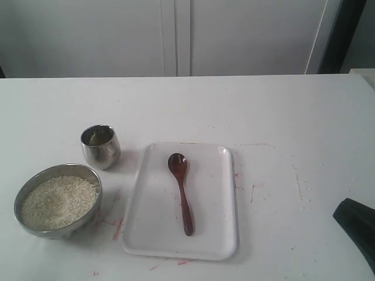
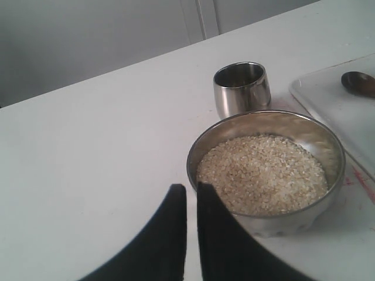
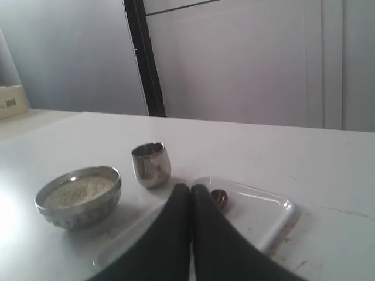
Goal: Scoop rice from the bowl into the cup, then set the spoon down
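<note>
The steel bowl [image 1: 89, 177] sits at the front left, filled with off-white rice [image 1: 58, 202]. Behind it stands the small steel cup [image 1: 101, 146], upright. The dark wooden spoon [image 1: 181, 192] lies on a white tray [image 1: 222, 234], scoop toward the back. In the left wrist view the bowl [image 2: 319, 132], rice [image 2: 261, 174] and cup [image 2: 242, 89] show, and my left gripper [image 2: 191, 188] hangs slightly open and empty beside the bowl's rim. In the right wrist view my right gripper [image 3: 190, 188] is shut and empty, hiding most of the spoon [image 3: 220, 198]. The bowl [image 3: 79, 196] and cup [image 3: 152, 164] lie beyond.
The white table [image 1: 281, 117] carries red marks around the tray and a few stray grains [image 1: 302, 187] to its right. A dark part of the right arm [image 1: 357, 225] shows at the front right corner. White cabinet doors [image 1: 176, 35] stand behind the table.
</note>
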Controlling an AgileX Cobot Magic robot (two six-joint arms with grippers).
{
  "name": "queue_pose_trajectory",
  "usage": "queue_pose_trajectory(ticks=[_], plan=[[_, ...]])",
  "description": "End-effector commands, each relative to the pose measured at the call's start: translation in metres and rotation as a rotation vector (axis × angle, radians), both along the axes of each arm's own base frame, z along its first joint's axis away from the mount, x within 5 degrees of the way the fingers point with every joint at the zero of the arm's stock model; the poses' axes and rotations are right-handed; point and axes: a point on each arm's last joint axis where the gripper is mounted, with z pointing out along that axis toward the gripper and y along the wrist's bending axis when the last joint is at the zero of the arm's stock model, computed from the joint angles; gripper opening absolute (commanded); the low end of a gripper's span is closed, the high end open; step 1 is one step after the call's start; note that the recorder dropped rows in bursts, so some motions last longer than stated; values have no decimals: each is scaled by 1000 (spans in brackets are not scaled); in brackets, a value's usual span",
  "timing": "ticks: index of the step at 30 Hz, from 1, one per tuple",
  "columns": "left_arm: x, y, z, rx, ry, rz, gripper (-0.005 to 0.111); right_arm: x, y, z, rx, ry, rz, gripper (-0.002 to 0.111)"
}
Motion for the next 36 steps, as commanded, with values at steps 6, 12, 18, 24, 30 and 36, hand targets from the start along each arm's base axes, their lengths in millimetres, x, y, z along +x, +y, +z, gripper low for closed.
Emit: queue_pose_trajectory(ticks=[6, 12, 18, 24, 30, 36], plan=[[0, 0, 1, -14, -6, 1, 14, -1, 1, -10, -104, 48, 17, 0], [0, 0, 1, -14, -6, 1, 14, -2, 1, -12, -52, 102, 19, 0], [0, 0, 1, -14, -6, 1, 14, -2, 1, -12, -55, 106, 20, 0], [0, 0, 1, -14, -6, 1, 14, -2, 1, -12, -56, 108, 20, 0], [0, 0, 1, -14, -6, 1, 14, -2, 1, -12, -56, 108, 20, 0], [0, 0, 1, -14, -6, 1, 14, -3, 0, -11, -44, 88, 12, 0]])
